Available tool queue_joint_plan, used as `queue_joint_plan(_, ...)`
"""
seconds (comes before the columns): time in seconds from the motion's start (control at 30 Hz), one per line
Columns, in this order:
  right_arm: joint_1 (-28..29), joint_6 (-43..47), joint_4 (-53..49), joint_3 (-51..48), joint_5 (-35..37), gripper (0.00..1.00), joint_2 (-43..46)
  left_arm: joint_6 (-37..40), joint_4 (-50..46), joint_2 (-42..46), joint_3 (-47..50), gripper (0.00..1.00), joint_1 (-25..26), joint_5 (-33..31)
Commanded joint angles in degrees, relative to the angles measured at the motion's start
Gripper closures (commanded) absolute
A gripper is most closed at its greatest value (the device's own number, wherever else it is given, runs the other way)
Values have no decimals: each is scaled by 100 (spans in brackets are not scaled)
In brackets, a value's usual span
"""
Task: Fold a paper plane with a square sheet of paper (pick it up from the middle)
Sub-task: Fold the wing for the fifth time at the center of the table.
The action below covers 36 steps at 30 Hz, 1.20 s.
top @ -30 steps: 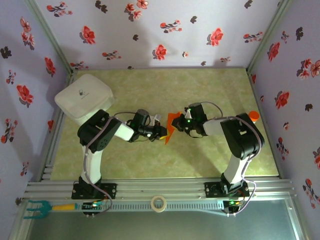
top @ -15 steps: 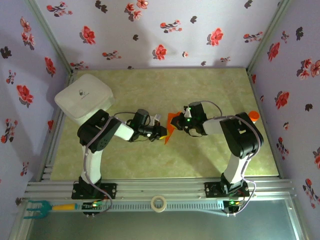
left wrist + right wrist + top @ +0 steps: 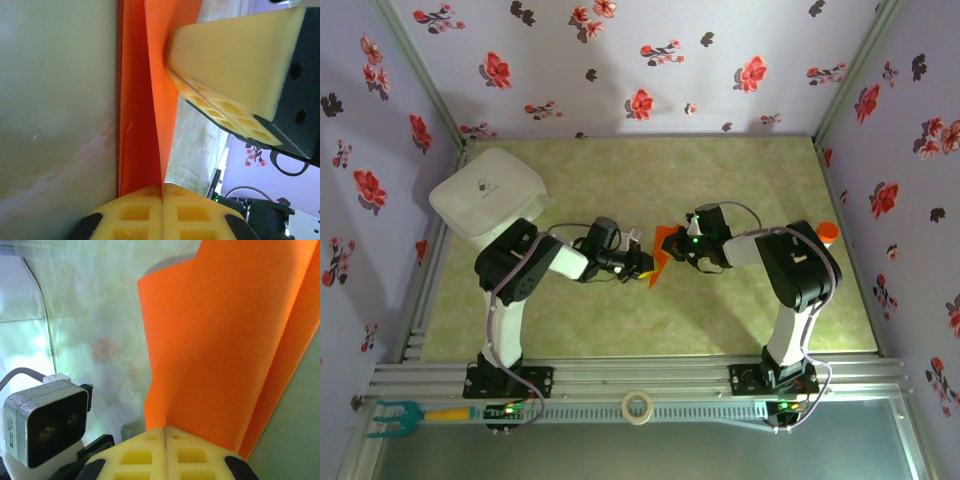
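The green marbled surface (image 3: 720, 180) carries everything, and both arms reach across it toward its middle, the left from 9 o'clock and the right from 3 o'clock.

A white box (image 3: 485, 200) with rounded corners sits at the 10 o'clock corner. Its lid is on, so what it holds cannot be seen.

The square sheet of paper (image 3: 663, 245) is at the centre of the surface, bright orange and folded into a creased wedge, caught between the two claws. Whether its lower edge touches the surface is not clear.

The left claw (image 3: 645, 264) is pressed together on the paper's 7 o'clock side. In the left wrist view its yellow pads (image 3: 145, 212) meet with the paper (image 3: 137, 100) pinched in the seam, two layers rising toward 12 o'clock.

The right claw (image 3: 678, 252) is likewise pinching the paper from the 3 o'clock side. In the right wrist view its pads (image 3: 145, 455) close on the sheet (image 3: 220, 340), which fans toward 1 o'clock with a fold along its right edge.

A small orange-capped bottle (image 3: 828, 232) stands at the 3 o'clock edge, just behind the right arm, cap on.

On the rail at 6 o'clock lies a roll of tape (image 3: 638, 407), and at 7 o'clock a green-headed tool (image 3: 390, 417).
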State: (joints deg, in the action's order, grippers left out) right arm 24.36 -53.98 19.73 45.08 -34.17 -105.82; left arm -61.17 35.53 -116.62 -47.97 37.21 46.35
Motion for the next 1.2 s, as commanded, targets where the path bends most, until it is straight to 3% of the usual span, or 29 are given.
queue_joint_plan(0.0, -53, 139, -174, 124, 140, 97, -123, 105, -657, -258, 49, 100, -56, -276)
queue_joint_plan(0.23, -63, 193, -365, 128, 226, 97, -294, 176, -789, -187, 59, 99, -57, -358)
queue_joint_plan(0.53, -63, 170, -454, 83, 310, 97, -397, 647, -1641, 181, 33, 77, -56, -647)
queue_joint_plan(0.63, -63, 160, -478, 80, 331, 98, -387, 815, -1954, 310, 30, 74, -48, -693)
queue_joint_plan(0.93, -63, 153, -498, 89, 297, 98, -417, 1745, -3484, 561, -426, 78, 116, -869)
queue_joint_plan(1.17, -63, 151, -522, 80, 297, 98, -448, 1869, -3726, 519, -588, 83, 190, -873)
